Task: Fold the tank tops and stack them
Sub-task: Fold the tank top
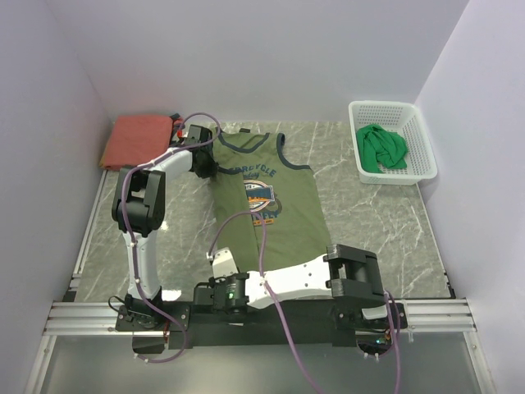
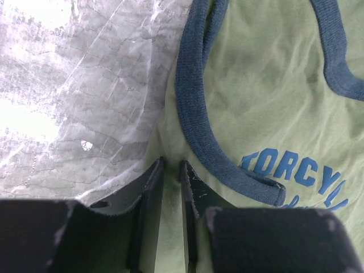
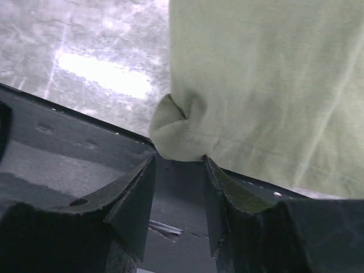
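The olive green tank top with navy trim and a chest graphic lies flat at the table's middle. My left gripper sits at its left armhole edge. In the left wrist view the gripper is part open over the olive cloth beside the navy trim. My right gripper is at the bottom left hem corner. It stands open, with the rumpled hem corner just beyond its tips. A rust-red tank top lies folded at the back left. The bright green tank top is bunched in the basket.
A white mesh basket stands at the back right by the wall. White walls close in the table on the left, back and right. The arms' black base rail runs along the near edge, under my right gripper.
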Controlling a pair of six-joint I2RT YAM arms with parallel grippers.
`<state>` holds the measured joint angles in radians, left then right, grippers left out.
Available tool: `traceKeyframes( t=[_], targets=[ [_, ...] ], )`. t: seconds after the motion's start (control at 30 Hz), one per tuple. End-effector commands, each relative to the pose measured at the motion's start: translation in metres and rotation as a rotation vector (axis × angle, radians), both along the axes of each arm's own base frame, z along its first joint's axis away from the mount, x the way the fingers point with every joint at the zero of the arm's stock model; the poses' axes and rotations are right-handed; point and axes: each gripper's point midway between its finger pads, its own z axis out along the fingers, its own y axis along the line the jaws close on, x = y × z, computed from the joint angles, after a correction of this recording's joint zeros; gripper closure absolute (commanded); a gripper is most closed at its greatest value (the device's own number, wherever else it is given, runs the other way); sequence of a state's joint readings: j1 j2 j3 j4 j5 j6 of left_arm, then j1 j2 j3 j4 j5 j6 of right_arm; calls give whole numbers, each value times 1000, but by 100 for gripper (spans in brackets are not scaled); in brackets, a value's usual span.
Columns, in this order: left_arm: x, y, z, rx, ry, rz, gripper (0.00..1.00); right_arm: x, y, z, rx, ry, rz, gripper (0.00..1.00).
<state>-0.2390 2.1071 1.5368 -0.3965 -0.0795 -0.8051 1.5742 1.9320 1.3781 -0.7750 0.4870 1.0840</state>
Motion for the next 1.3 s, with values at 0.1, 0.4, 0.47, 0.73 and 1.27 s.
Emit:
traceKeyframes(
  t=[0.1, 0.4, 0.47, 0.73, 1.27],
  targets=[
    [10, 3, 6, 7, -33, -16, 77, -2, 23, 23, 162, -4, -17, 57],
    [12, 8, 3, 11, -30, -9, 78, -8, 24, 29, 159, 0, -9, 59],
    [11, 8, 2, 7, -28, -4, 78, -10, 22, 25, 154, 7, -11, 59],
    [12, 6, 2, 0, -30, -5, 79, 3, 23, 25, 165, -23, -30, 60],
    [15, 3, -2, -13, -32, -10, 79, 44, 18, 15, 171, -70, -107, 54]
  ],
)
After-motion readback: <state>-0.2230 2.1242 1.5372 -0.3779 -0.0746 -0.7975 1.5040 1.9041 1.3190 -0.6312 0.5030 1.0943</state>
